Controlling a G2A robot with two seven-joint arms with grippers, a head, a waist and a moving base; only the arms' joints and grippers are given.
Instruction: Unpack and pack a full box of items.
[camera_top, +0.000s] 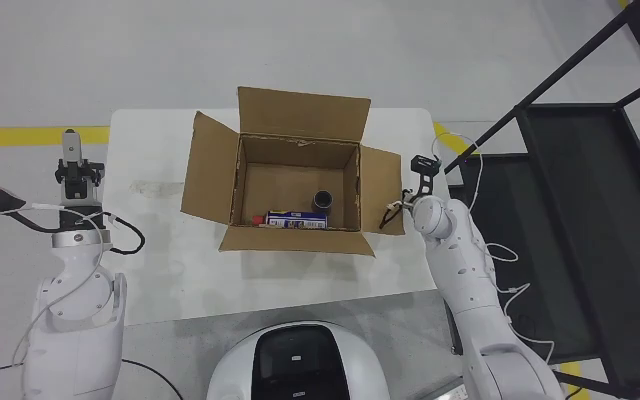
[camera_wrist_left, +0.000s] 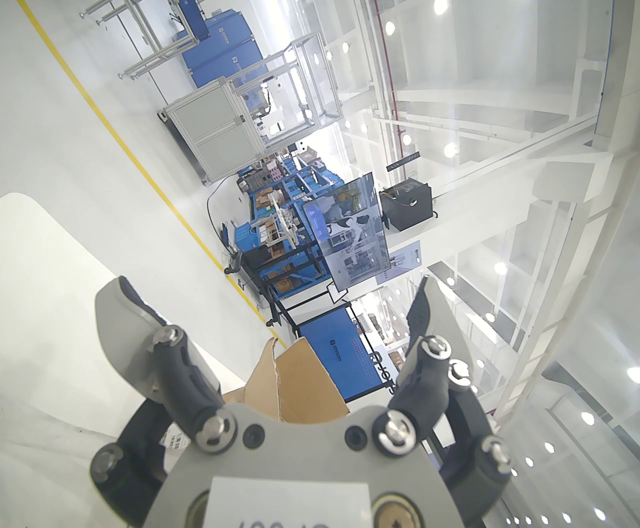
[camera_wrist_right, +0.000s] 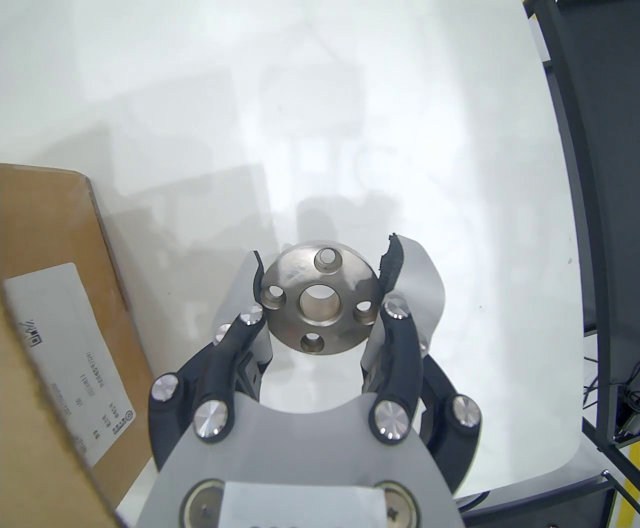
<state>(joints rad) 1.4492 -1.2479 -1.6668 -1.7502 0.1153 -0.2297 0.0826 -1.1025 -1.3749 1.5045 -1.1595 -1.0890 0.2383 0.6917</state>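
An open cardboard box stands mid-table with its flaps spread. Inside lie a dark cylinder and a blue tube-like item with a red end. My right gripper is partly open around a round metal flange with several bolt holes, held over the white table just right of the box; in the top view this gripper is beyond the box's right flap. My left gripper is open and holds nothing, at the table's left edge, pointing away from the box.
The white table has bare room left and in front of the box. A black metal frame stands close to the table's right side. A yellow floor line runs behind the left arm.
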